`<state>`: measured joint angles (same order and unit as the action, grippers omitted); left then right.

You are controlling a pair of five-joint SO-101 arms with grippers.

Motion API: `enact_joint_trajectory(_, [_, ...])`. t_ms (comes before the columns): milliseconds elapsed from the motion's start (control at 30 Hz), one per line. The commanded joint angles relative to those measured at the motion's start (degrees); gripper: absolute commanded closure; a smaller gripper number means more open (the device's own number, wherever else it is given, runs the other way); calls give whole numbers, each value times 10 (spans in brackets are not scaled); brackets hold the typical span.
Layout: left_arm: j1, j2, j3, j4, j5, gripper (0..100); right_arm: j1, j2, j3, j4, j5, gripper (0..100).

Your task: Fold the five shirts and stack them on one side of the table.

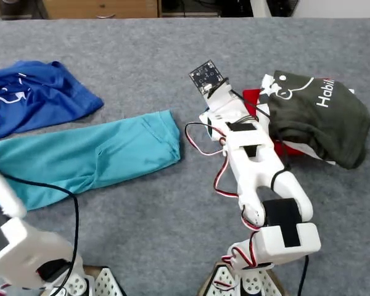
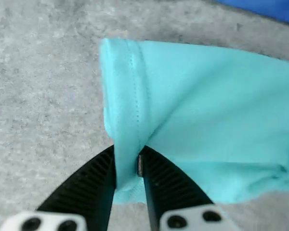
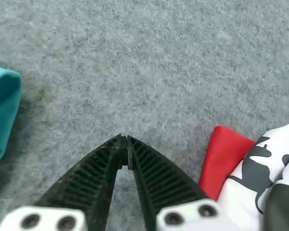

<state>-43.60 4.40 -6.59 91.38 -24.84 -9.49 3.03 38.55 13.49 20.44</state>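
Grey table (image 2: 38,96); teal shirt (image 2: 197,106) between left jaws

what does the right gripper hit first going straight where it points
Probably nothing: ahead of the right gripper lies bare grey table; the teal shirt sits off to the side.

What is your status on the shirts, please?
Left claw shut on edge of teal shirt. Right claw shut, empty, beside folded pile. Blue shirt crumpled next to teal one.
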Motion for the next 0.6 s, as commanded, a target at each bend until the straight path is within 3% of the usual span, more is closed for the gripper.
enact_joint_trajectory(0, [127, -33, -60, 60, -4, 981, 2, -4, -22, -11, 4, 997])
enact_joint_trajectory(300, [451, -7, -103, 60, 155, 981, -2, -4, -22, -11, 4, 997])
enact_joint_trajectory(433, [541, 32, -104, 41, 194, 981, -2, -4, -23, -11, 4, 997])
enact_joint_trajectory(567, [580, 76, -124, -3, 273, 981, -3, -4, -28, -11, -1, 997])
